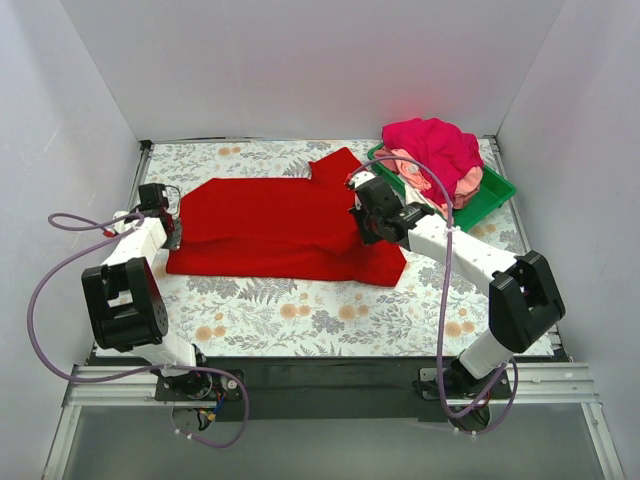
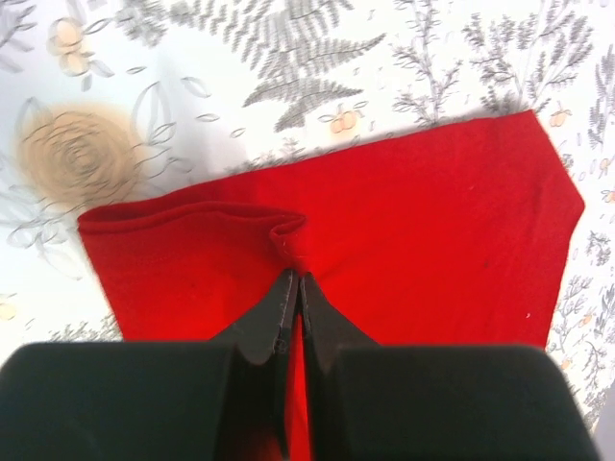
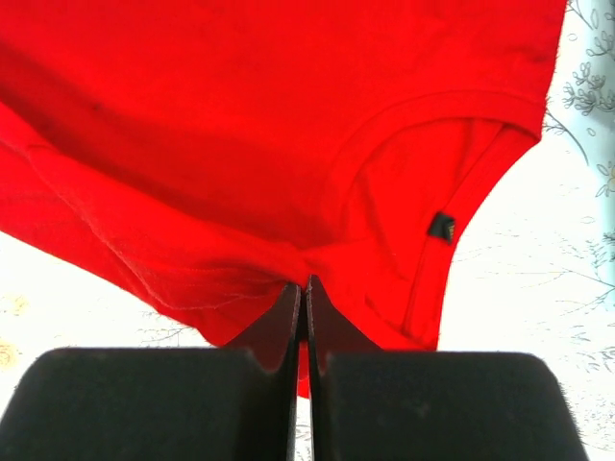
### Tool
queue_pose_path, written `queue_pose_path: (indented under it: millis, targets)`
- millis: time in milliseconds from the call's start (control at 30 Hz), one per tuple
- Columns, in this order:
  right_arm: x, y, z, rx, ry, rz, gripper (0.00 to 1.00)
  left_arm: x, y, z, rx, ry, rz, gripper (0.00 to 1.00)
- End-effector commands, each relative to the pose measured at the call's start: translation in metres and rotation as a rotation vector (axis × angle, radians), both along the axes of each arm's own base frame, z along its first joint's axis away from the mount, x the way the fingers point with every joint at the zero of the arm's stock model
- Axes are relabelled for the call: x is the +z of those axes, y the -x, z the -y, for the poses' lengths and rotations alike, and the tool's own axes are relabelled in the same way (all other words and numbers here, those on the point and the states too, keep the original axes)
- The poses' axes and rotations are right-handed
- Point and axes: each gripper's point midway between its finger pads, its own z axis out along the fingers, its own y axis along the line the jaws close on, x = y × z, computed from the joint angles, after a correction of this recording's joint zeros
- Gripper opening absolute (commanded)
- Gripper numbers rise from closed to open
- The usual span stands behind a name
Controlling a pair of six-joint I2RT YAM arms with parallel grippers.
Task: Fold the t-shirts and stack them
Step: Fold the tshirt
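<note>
Left jaws: pinched shut on the hem end of the red t-shirt (image 1: 280, 225), cloth puckered just ahead of them.
Right jaws: closed on its collar end, neckline just beyond.
Step, judged: first fold, with the shirt spread on the tabletop (image 1: 300, 320).
Next: let go of both edges together.

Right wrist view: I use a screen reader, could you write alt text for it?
The right gripper is shut on a bunched fold of the red t-shirt, beside its neckline and small dark tag. Floral tablecloth shows at the edges.

Lab booth; white walls (image 1: 300, 60) box in a floral-clothed table (image 1: 300, 320).
</note>
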Motion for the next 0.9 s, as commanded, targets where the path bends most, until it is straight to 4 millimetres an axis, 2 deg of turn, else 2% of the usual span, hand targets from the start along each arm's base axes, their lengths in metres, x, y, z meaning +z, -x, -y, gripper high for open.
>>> queue_pose_path:
  millis: [0,267,333,400,433,500,533,567,600,633,667,700,733,800,833,867]
  targets:
    - [0.015,-0.016,-0.005,0.014,-0.021,0.036,0.01,0.016,-0.023,-0.01,-0.016,-0.056,0.049,0.0]
    - [0.006,-0.036,-0.007,0.016,-0.017,0.011,0.01,0.003,-0.048,0.004,-0.099,-0.048,0.046,0.0]
    - [-0.001,-0.043,-0.004,0.003,-0.012,-0.007,0.01,0.003,-0.054,0.002,-0.098,-0.056,0.046,0.0]
    - [-0.001,-0.053,-0.005,-0.009,-0.013,-0.008,0.01,0.001,-0.063,-0.002,-0.096,-0.076,0.047,0.0]
    - [-0.01,-0.059,-0.002,-0.021,0.0,-0.027,0.01,0.001,-0.066,-0.004,-0.104,-0.089,0.042,0.0]
    - [-0.008,-0.068,-0.002,-0.025,0.0,-0.029,0.01,-0.008,-0.067,-0.005,-0.111,-0.085,-0.001,0.0]
    - [-0.016,-0.072,0.0,-0.031,0.016,-0.045,0.07,-0.002,-0.072,-0.006,-0.104,-0.083,0.007,0.05]
    - [-0.016,-0.077,0.001,-0.036,0.024,-0.042,0.11,-0.004,-0.069,-0.006,-0.102,-0.082,-0.013,0.3]
    - [-0.016,-0.081,0.003,-0.035,0.032,-0.045,0.15,0.001,-0.07,-0.006,-0.099,-0.086,-0.004,0.37]
    - [-0.012,-0.092,0.004,-0.041,0.029,-0.036,0.27,0.007,-0.071,-0.008,-0.088,-0.089,0.006,0.44]
    - [-0.009,-0.098,0.007,-0.051,0.039,-0.029,0.32,0.013,-0.07,-0.008,-0.081,-0.09,0.012,0.53]
    - [-0.009,-0.103,0.011,-0.066,0.055,-0.029,0.37,0.02,-0.069,-0.008,-0.08,-0.094,0.024,0.73]
    - [-0.001,-0.107,0.015,-0.077,0.066,-0.016,0.52,0.035,-0.069,-0.009,-0.076,-0.105,0.054,0.87]
    - [0.013,-0.106,0.019,-0.091,0.073,0.013,0.63,0.049,-0.065,-0.008,-0.075,-0.112,0.079,0.88]
    - [0.009,-0.098,0.022,-0.085,0.072,-0.003,0.7,0.066,-0.064,-0.007,-0.081,-0.117,0.116,0.88]
    - [0.009,-0.09,0.017,-0.058,0.037,-0.022,0.76,0.068,-0.06,-0.005,-0.101,-0.119,0.114,0.88]
